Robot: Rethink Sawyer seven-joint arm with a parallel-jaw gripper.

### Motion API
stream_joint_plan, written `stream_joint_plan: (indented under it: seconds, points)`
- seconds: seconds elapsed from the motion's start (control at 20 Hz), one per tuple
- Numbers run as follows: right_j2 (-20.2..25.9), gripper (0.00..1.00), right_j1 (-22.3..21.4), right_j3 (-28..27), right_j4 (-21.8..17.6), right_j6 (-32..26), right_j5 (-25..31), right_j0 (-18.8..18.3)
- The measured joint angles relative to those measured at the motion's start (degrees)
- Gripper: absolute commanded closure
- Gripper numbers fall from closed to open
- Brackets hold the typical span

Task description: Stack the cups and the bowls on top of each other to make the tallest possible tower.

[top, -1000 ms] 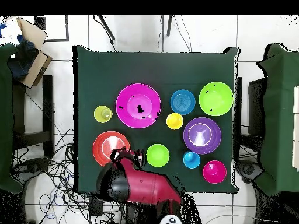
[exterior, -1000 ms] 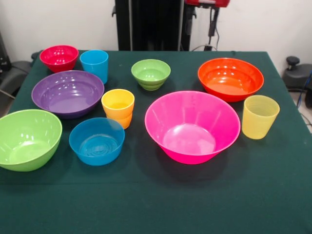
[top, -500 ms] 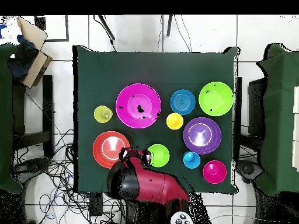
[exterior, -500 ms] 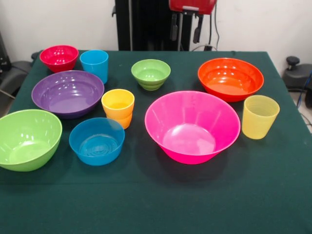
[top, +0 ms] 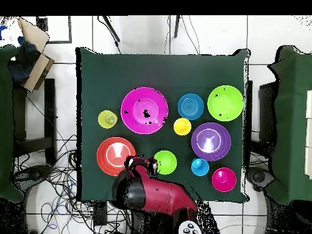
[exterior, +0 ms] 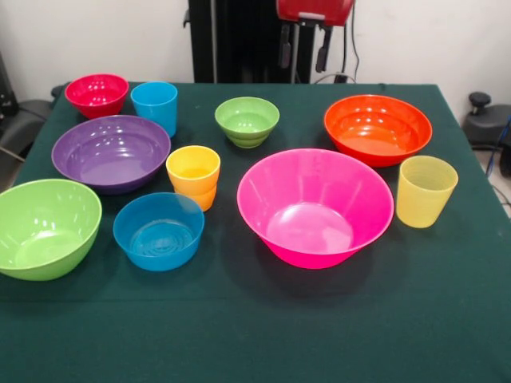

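The gripper (exterior: 305,46) hangs open and empty above the table's (exterior: 263,335) far edge, between the small green bowl (exterior: 247,121) and orange bowl (exterior: 378,129). The big pink bowl (exterior: 314,207) sits mid-table; nothing is stacked.

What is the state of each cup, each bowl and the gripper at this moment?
pink bowl: upright, empty, alone
orange bowl: upright, empty
purple bowl: upright, empty
big lime bowl: upright, empty
blue bowl: upright, empty
small green bowl: upright, empty
red bowl: upright, empty
blue cup: upright, unstacked
orange-yellow cup: upright, unstacked
pale yellow cup: upright, unstacked
gripper: open, raised above the table's far part, holding nothing
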Motion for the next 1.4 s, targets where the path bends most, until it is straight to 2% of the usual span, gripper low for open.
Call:
stream_joint_plan:
  seconds: [0.3, 0.5, 1.0, 1.4]
  points:
    - [0.1, 0.00, 0.0, 0.6, -1.5, 0.0, 0.0, -2.6]
    - [0.3, 0.00, 0.0, 1.2, -3.5, 0.0, -0.2, -5.8]
    - [0.5, 0.00, 0.0, 2.0, -7.3, 0.0, -0.2, -11.2]
    - [0.9, 0.00, -0.4, 2.4, -8.9, 0.0, -0.2, -13.2]
